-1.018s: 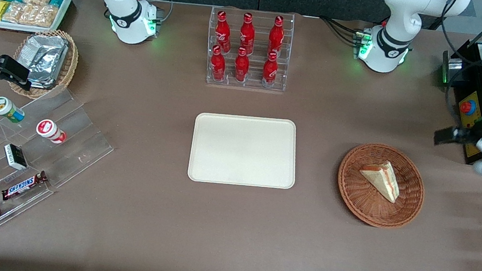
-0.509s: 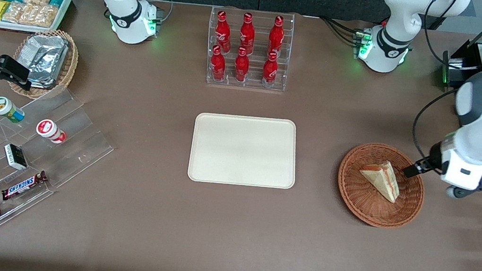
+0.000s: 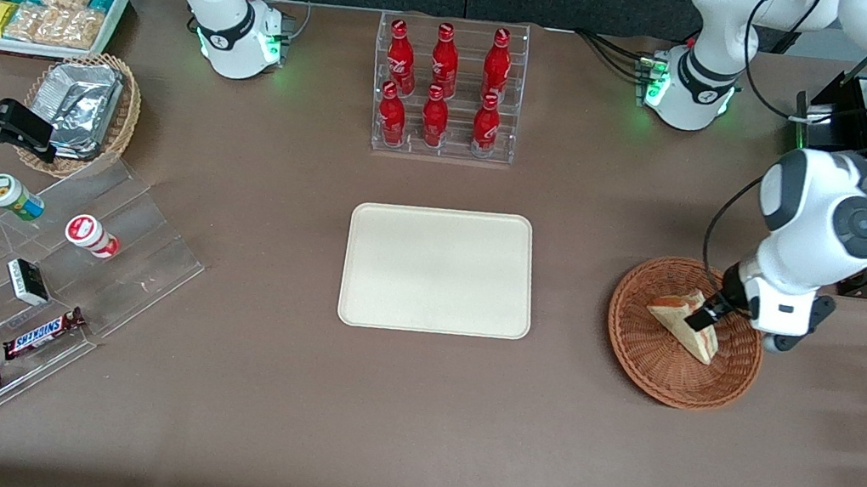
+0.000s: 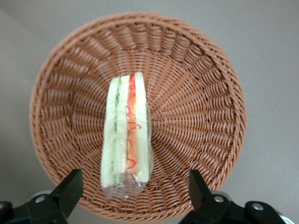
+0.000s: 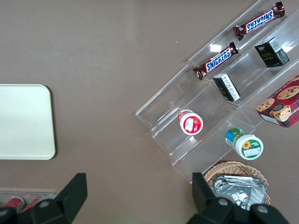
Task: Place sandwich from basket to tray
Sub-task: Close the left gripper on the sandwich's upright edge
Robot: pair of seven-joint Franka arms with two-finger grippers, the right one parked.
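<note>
Sandwich [image 3: 685,322]: lies in the basket [image 3: 651,366], wrapped in clear film, filling edge facing up toward the wrist camera [image 4: 127,140].
Basket: on the brown table [image 3: 372,423], toward the working arm's end.
Gripper [image 3: 704,317]: hovers above the sandwich, fingers [image 4: 69,191] spread wide apart, holding nothing.
Tray [image 3: 439,270]: bare, at mid-table, well apart from the basket.
Bottle rack [image 3: 446,89]: farther from the front camera than the tray.

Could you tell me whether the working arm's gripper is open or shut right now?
Open: the gripper hangs above the basket, fingers spread wider than the sandwich.
</note>
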